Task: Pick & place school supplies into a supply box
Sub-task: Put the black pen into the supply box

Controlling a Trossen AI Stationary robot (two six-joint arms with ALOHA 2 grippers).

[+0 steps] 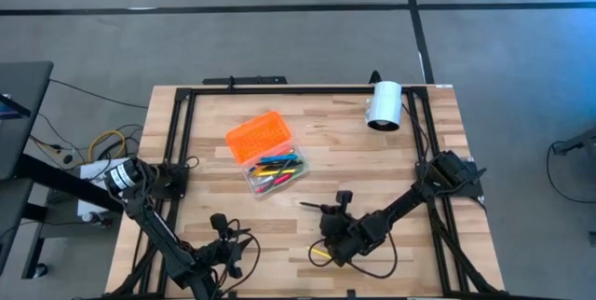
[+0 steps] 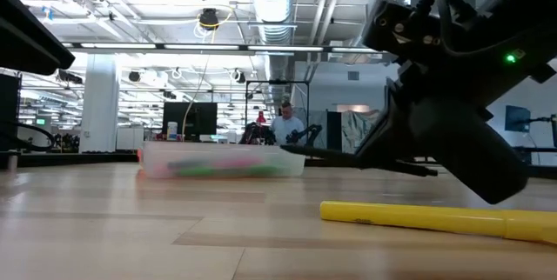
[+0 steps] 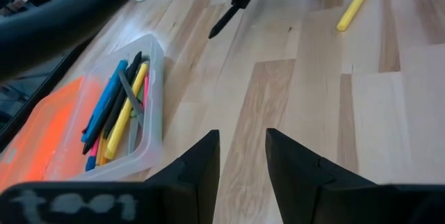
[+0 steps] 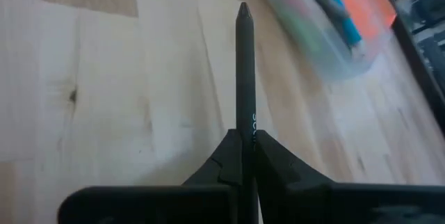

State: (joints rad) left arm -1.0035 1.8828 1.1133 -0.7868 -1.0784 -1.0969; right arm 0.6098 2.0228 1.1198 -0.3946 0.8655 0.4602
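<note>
The supply box stands open at mid-table: its clear base (image 1: 277, 170) holds several coloured pens, and its orange lid (image 1: 261, 137) lies flat beside it on the far-left side. My right gripper (image 1: 326, 211) hovers to the near right of the box, shut on a black pen (image 4: 243, 64). A yellow pen (image 1: 321, 253) lies flat on the table near the front edge, beside that gripper. My left gripper (image 3: 243, 161) is low at the front left, open, nothing between its fingers, pointing toward my right gripper. My right gripper pinches the black pen's rear part (image 4: 245, 130) between its two fingers. The pen runs along the fingers and sticks out straight ahead of them, its tip (image 4: 243, 7) toward the box. In the low view the pen (image 2: 348, 158) hangs nearly level above the tabletop.
A white cylinder (image 1: 384, 104) lies at the far right of the table. A black frame (image 1: 177, 123) runs around the tabletop's edges. Bare wood lies between my two grippers and in front of the box. A person (image 2: 285, 128) shows in the room beyond.
</note>
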